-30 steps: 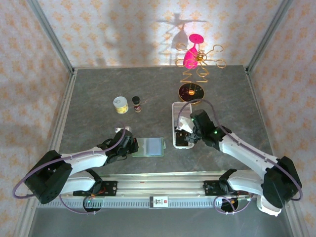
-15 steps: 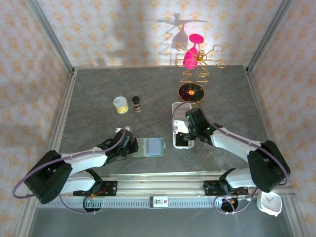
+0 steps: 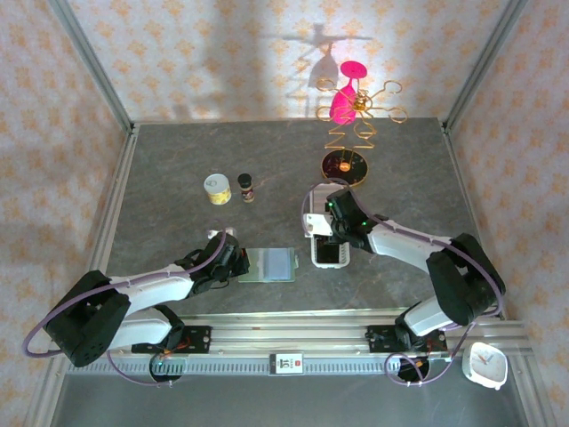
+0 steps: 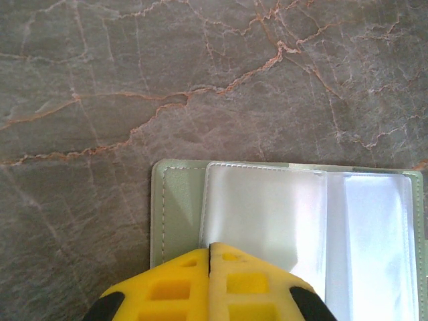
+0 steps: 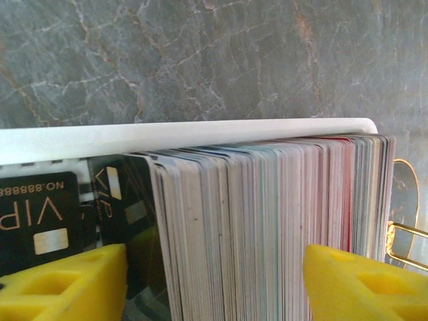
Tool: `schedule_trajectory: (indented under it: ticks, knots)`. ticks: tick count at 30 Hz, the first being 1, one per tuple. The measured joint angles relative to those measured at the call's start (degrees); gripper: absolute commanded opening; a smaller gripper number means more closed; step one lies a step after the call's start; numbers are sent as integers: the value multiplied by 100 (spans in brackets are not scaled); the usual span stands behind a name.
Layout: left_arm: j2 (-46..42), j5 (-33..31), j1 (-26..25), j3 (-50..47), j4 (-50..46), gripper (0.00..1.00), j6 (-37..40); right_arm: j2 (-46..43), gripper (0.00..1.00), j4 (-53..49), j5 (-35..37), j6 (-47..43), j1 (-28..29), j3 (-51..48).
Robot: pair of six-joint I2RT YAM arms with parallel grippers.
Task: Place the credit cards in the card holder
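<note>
The right jaws have travelled along the tray point(image 5: 167, 134) toward its far end and have narrowed from full width. They stand apart, one on each side of the cards point(image 5: 267, 221), which sit on edge as a thick stack directly between them. A gap is visible at the left jaw; contact at the right jaw cannot be confirmed. A dark VIP card point(image 5: 40, 214) shows in the tray just behind the left jaw. The left jaws are together, unchanged, with their tips pressed on the near edge of the open holder point(image 4: 177, 200). Its clear sleeves extend ahead and right of the tips on the counter point(image 4: 200, 80). The pick-up is judged to be starting: no card is gripped, and closing here may take many cards at once.
</note>
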Motion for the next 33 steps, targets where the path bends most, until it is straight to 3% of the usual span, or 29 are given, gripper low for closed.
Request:
schedule_trajectory:
  ticks: [8, 16, 26, 33]
  knots:
    - [0, 0, 0, 0, 0, 0, 0, -138, 39, -173, -131, -22, 0, -24]
    - [9, 2, 0, 0, 4, 0, 0, -439, 25, -216, -201, -44, 0, -103]
    - [11, 4, 0, 2, 4, 0, 0, -444, 14, -304, -212, -59, 0, -109]
    - [22, 7, 0, 7, 7, 0, 0, -605, 13, -446, -232, -59, 0, -166]
